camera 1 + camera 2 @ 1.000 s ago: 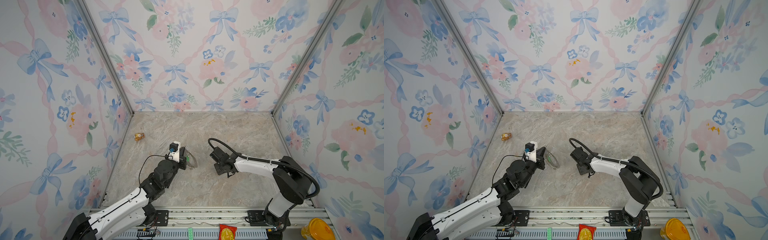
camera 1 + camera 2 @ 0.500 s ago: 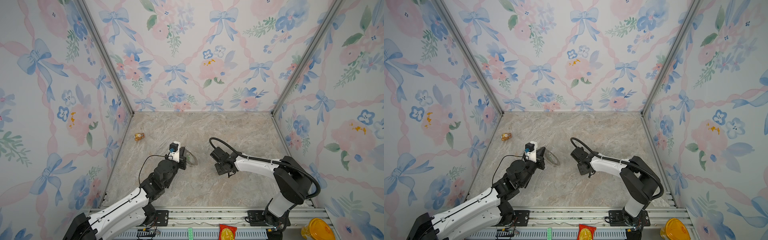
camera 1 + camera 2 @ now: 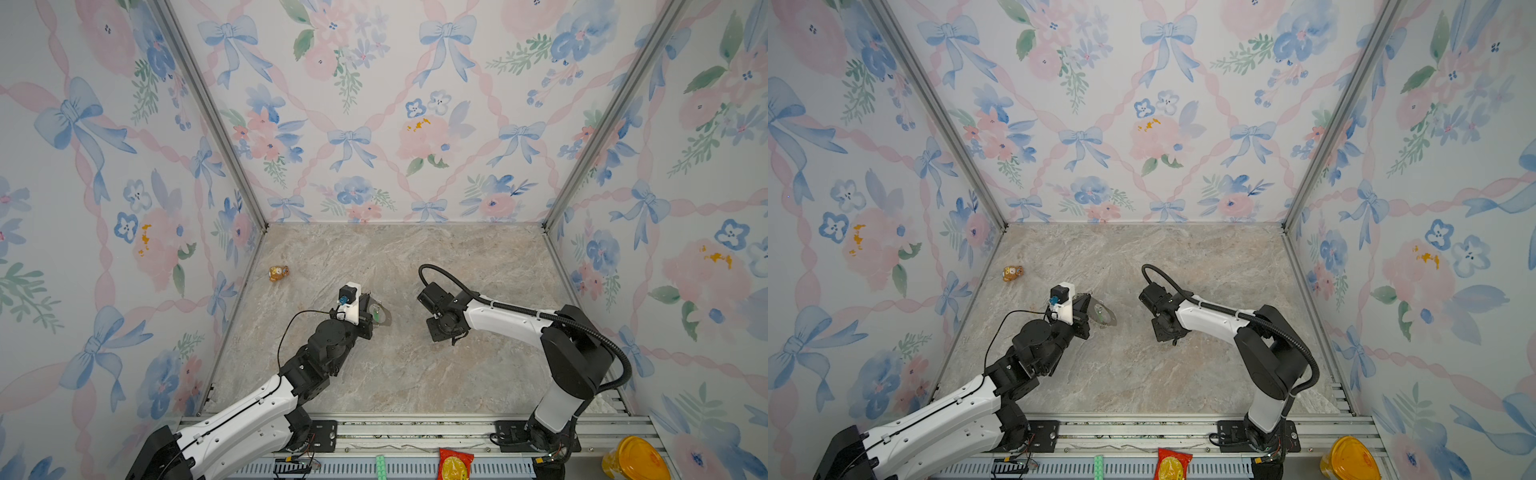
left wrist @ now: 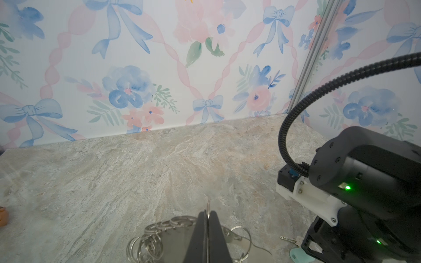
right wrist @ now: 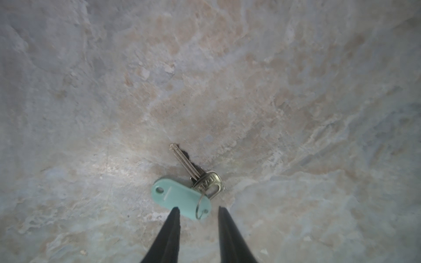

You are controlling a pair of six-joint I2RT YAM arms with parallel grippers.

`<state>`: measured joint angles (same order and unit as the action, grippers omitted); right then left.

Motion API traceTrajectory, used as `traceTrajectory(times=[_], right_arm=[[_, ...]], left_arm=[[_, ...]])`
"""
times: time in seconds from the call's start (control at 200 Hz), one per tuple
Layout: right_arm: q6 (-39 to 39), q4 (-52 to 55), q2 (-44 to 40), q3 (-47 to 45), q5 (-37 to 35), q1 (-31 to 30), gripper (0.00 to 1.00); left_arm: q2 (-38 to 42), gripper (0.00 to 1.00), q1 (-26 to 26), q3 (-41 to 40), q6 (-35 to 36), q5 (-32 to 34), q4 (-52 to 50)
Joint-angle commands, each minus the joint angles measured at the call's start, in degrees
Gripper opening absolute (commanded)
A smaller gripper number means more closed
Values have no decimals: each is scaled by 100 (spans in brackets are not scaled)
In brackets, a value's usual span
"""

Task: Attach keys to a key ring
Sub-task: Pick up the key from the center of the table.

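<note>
The key ring (image 4: pixel 159 241) is partly hidden behind the left tool (image 4: pixel 207 216), which is clamped on it. The right tool (image 5: pixel 198 208) is parted astride the mint-tagged key (image 5: pixel 177 197); contact cannot be told.

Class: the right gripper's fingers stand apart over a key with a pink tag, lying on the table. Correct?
No: the tag is pale mint, not pink, as the right wrist view shows. The right gripper does hold its fingers apart over the key on the table.
</note>
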<state>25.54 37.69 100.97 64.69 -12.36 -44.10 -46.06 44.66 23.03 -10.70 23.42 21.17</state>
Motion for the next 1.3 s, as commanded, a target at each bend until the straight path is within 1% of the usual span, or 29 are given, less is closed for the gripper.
traceTrajectory(times=[0.0, 0.34, 0.545, 0.93, 1.295], right_arm=[[171, 326, 201, 226, 32, 69, 29], [208, 327, 396, 306, -55, 77, 21], [241, 357, 457, 334, -307, 41, 17], [206, 362, 618, 426, -403, 35, 15], [170, 379, 551, 422, -463, 42, 8]], left_arm=[[25, 0, 42, -26, 91, 63, 262], [22, 0, 51, -44, 101, 79, 258], [18, 0, 59, -38, 102, 75, 259], [20, 0, 69, -44, 100, 85, 261], [13, 0, 73, -49, 111, 91, 262]])
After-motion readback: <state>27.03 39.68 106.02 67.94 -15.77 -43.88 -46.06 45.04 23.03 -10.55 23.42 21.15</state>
